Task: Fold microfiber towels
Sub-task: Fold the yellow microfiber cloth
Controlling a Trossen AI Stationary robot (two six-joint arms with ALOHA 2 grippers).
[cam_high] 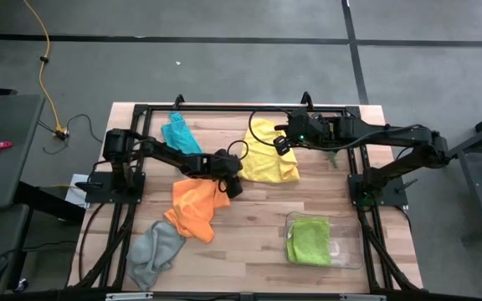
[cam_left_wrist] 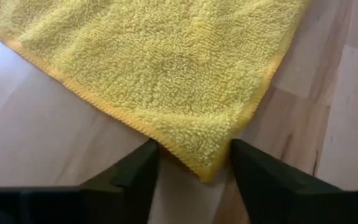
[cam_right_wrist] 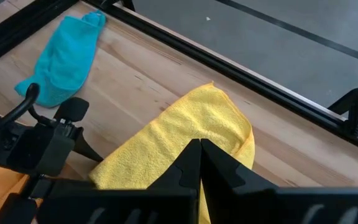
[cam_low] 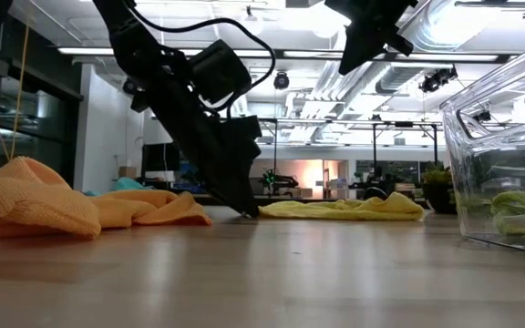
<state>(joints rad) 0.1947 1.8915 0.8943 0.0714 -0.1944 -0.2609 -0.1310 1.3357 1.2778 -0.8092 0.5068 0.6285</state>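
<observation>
The yellow towel (cam_high: pixel 270 155) lies spread on the table's far middle. My left gripper (cam_high: pixel 234 182) is open and low at the table, with the towel's near-left corner (cam_left_wrist: pixel 207 169) between its fingers (cam_left_wrist: pixel 135 177). It also shows in the low view (cam_low: pixel 244 210). My right gripper (cam_high: pixel 281 144) is shut and empty, raised above the yellow towel (cam_right_wrist: pixel 185 134). The teal towel (cam_high: pixel 181 134) lies at the far left, the orange towel (cam_high: pixel 195 205) is crumpled left of centre, and the grey towel (cam_high: pixel 153 251) lies near the front left. The lime green towel (cam_high: pixel 310 241) lies folded in the tray. My left gripper's open fingers stand on either side of the yellow towel's corner (cam_left_wrist: pixel 211 163), slanting down from the table's left. The corner lies flat on the table. I cannot tell whether the fingers touch the cloth.
A clear plastic tray (cam_high: pixel 350 251) stands at the front right and shows in the low view (cam_low: pixel 509 155). A black frame (cam_high: pixel 224 109) runs along the table's far edge and sides. Bare wood (cam_high: pixel 258 242) lies between the orange towel and the tray.
</observation>
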